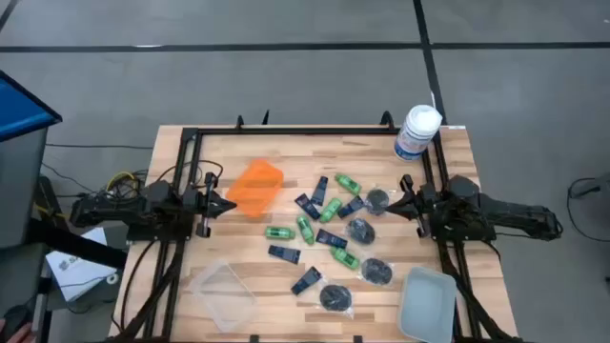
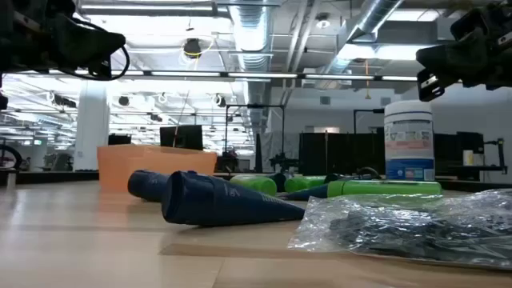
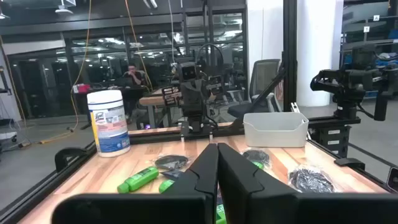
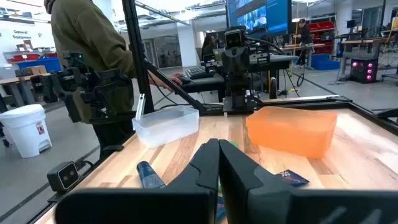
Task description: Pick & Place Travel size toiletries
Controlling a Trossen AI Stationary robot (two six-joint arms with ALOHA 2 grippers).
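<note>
Orange bin (image 1: pixel 255 188), clear tray (image 1: pixel 224 292) and grey tray (image 1: pixel 428 305) hold nothing.

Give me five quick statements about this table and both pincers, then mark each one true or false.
1. Both pincers are shut and hold nothing. True: the left pincer and right pincer are closed and hold nothing.
2. The orange bin lies nearer the left pincer. True.
3. The white canister lies on its side. False: it stands upright at a table corner.
4. The green bottles are all inside the grey tray. False: they lie loose on the wooden table.
5. The clear container holds navy tubes. False: it shows nothing inside.
</note>
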